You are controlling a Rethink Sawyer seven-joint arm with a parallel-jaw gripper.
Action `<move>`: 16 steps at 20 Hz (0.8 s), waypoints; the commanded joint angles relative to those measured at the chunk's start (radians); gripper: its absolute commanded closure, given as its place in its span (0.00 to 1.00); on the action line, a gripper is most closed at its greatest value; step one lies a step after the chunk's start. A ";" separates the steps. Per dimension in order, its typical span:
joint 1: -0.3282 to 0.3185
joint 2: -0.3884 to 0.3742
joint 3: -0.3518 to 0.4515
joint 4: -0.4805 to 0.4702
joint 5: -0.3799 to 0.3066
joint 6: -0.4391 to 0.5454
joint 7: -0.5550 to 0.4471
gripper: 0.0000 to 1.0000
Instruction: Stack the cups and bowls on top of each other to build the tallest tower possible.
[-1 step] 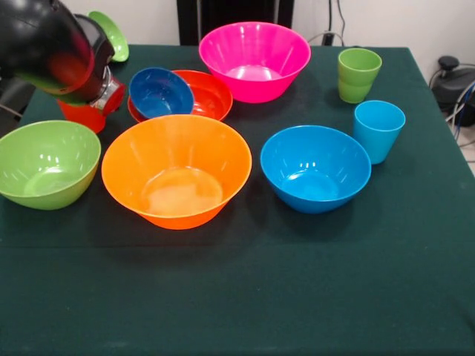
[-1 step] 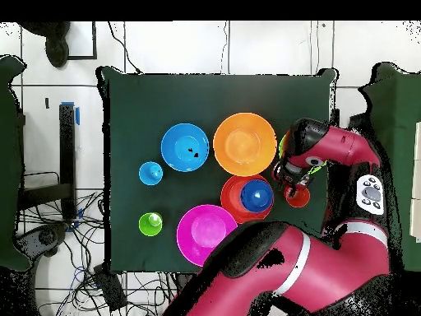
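Note:
My gripper (image 1: pixel 95 102) hangs under the black wrist at the far left, right at the orange cup (image 1: pixel 80 116), which is also the orange cup (image 2: pixel 298 197) beside the arm in the overhead view. The wrist hides how the gripper stands. A small dark blue bowl (image 1: pixel 159 92) sits inside the red-orange bowl (image 1: pixel 209 95). Around them stand the pink bowl (image 1: pixel 254 61), large orange bowl (image 1: pixel 177 170), blue bowl (image 1: pixel 315 167) and lime green bowl (image 1: pixel 46 163). A small green bowl (image 1: pixel 111 34) tilts behind the arm. The green cup (image 1: pixel 358 74) and light blue cup (image 1: pixel 378 130) stand at the right.
The dark green table (image 1: pixel 245 297) has open cloth along its near side in the front view. The arm (image 2: pixel 329 152) covers most of the lime green bowl in the overhead view. Cables and a black device (image 1: pixel 451 78) lie off the table's right edge.

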 commanded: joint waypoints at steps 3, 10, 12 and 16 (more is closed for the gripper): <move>0.012 0.030 0.127 0.021 0.012 -0.110 -0.065 1.00; 0.021 0.009 0.125 0.043 0.012 -0.125 -0.047 1.00; 0.023 0.004 0.125 0.055 0.013 -0.136 -0.038 1.00; 0.026 -0.003 0.124 0.066 0.014 -0.139 -0.034 1.00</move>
